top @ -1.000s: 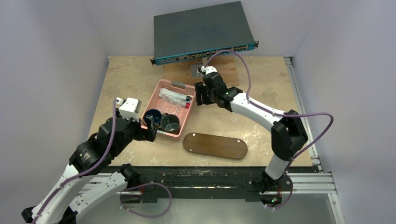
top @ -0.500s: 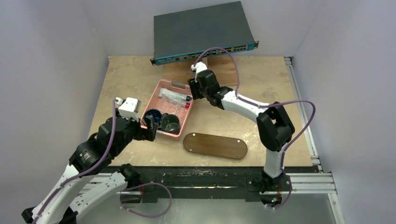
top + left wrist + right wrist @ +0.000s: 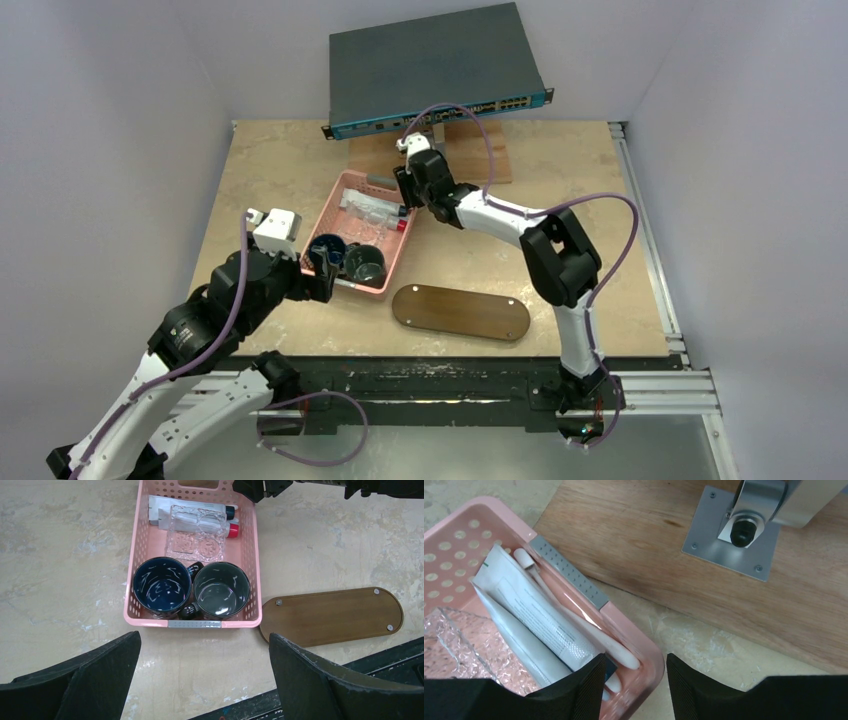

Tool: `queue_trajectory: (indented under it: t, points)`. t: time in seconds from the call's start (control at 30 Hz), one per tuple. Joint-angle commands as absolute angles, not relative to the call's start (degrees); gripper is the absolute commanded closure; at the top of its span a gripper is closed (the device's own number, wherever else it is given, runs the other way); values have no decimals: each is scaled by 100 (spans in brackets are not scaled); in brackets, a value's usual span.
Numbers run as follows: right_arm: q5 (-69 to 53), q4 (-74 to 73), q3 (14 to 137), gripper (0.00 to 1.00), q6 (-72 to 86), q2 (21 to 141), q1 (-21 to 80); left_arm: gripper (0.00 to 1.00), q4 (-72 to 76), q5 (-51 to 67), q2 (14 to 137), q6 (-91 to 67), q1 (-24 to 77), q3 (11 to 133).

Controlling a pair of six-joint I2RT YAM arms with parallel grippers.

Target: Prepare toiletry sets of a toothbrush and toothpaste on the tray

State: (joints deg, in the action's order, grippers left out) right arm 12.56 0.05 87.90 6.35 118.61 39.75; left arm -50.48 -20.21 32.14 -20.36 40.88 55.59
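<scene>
just changed: the right gripper (image 3: 403, 192) has swung left, from beside the pink basket (image 3: 400, 248) to over its far right corner. its jaws have drawn in somewhat on the way.
right jaws: part spread with nothing between them. in the wrist view the basket's corner wall lies under the gap, and one finger hangs over the cap ends of the tubes (image 3: 531, 607).
meaning for the task: this looks like the approach to a first pick, and no set has left the basket yet.
toiletry sets: they lie at the far end of the basket. the flat tubes sit side by side, and a slim white toothbrush (image 3: 574, 617) lies just inside the far wall.
tray: the dark wooden tray (image 3: 460, 312) sits on the tabletop (image 3: 270, 170) beside the basket's near right corner, with nothing on it.
left gripper (image 3: 323, 268): it has not moved. it hovers at the basket's near end with jaws spread wide, holding nothing.
around: two dark mugs (image 3: 162, 585) fill the near half of the basket. a network switch (image 3: 435, 65) stands at the back, above a wooden board (image 3: 674, 555) with a metal stand base (image 3: 724, 540).
in the way: a clear embossed plastic piece (image 3: 197, 535) lies partly over the tubes. the toothbrush sits tight against the wall, so the jaws would probably have to shift inward and come down carefully.
</scene>
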Motion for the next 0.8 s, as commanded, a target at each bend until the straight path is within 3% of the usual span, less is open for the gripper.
queue_trajectory:
  t: [0.0,0.27,0.67,0.77]
  points:
    - [1508,186,9214,51,545,11905,3981,0,-4925,-2052,3252,-1951,4036,5555]
    - [1648,10,9386,58,539,12104,3981,0,-4913,-2004,3283,-1951,4018,5555]
    - [1431,9,9266,59,414,12197,3978,0,-4913,-1995,3276,-1951,3995,5557]
    - [1359,9,9174,65,396,12161,3981,0,-4916,-1995,3276,-1952,3996,5556]
